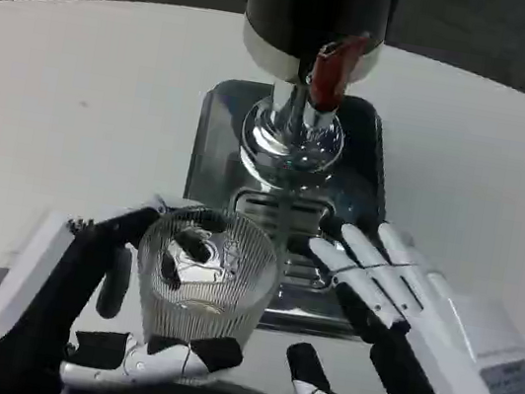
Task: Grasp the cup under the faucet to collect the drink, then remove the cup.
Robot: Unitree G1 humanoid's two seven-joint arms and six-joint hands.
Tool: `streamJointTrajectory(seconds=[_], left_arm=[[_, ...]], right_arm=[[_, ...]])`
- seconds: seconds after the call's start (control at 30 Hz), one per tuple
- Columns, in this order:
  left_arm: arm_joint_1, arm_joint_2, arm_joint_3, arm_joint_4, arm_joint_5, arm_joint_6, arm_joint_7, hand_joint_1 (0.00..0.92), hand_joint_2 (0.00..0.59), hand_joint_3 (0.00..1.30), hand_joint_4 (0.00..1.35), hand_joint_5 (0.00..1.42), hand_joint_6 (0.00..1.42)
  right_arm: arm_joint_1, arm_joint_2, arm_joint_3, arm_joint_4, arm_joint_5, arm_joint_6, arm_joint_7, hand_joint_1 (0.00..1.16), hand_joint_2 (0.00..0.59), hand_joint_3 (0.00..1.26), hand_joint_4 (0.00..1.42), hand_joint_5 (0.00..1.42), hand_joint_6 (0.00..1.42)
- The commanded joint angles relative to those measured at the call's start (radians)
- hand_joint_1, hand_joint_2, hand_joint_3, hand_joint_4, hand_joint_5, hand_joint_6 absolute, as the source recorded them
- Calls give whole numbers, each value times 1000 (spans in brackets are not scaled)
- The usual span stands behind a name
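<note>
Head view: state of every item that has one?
cup: upright, in front of the drip tray, gripped by the left hand; contents unclear
left hand: fingers wrapped around the cup
right hand: open, holds nothing, fingertips over the tray's edge
faucet lever: red; no stream visible
drip tray: nothing stands under the faucet

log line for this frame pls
left hand: grips glass cup | right hand: open, over drip tray's edge | cup: short of faucet

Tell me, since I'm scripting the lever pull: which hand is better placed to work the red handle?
Right. The right hand is open beside the drip tray, below the red handle; the left hand holds the glass cup.
</note>
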Motion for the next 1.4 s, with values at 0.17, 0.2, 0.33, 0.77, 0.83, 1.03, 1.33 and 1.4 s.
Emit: streamJointTrajectory(seconds=[0.17, 0.2, 0.33, 0.77, 0.83, 1.03, 1.33, 1.4], left_arm=[[2, -13, -5, -14, -7, -10, 2, 523, 155, 973, 1067, 1198, 1279], [1, -14, -5, -13, -8, -9, 2, 523, 155, 973, 1067, 1198, 1279], [-1, -16, -5, -12, -11, -5, 0, 522, 154, 973, 1067, 1198, 1279], [-90, -27, 20, 102, 48, -2, 72, 522, 154, 973, 1067, 1198, 1279], [-125, -26, 18, 138, 63, -5, 89, 522, 154, 973, 1067, 1198, 1279], [-255, -10, 2, 297, 136, -19, 171, 521, 154, 973, 1067, 1208, 1279], [-500, 9, -88, 616, 269, -33, 350, 522, 153, 973, 1067, 1208, 1279], [-551, 8, -113, 687, 284, -38, 391, 524, 151, 973, 1067, 1208, 1279]], right_arm=[[8, 10, -7, -15, 10, 9, 10, 314, 524, 157, 72, 13, 64], [9, 10, -8, -16, 9, 10, 11, 314, 524, 162, 74, 15, 72], [13, 14, -9, -20, 10, 13, 12, 315, 524, 164, 74, 17, 76], [22, 35, -12, -44, -6, 27, 27, 317, 523, 165, 84, 26, 79], [31, 38, -14, -51, -9, 28, 24, 323, 517, 165, 94, 26, 80], [58, 50, -23, -69, -17, 30, 17, 330, 516, 165, 96, 34, 80], [111, 70, -45, -100, -15, 13, 10, 337, 515, 165, 105, 48, 80], [125, 71, -49, -106, -11, 9, 8, 339, 515, 165, 106, 50, 89]])
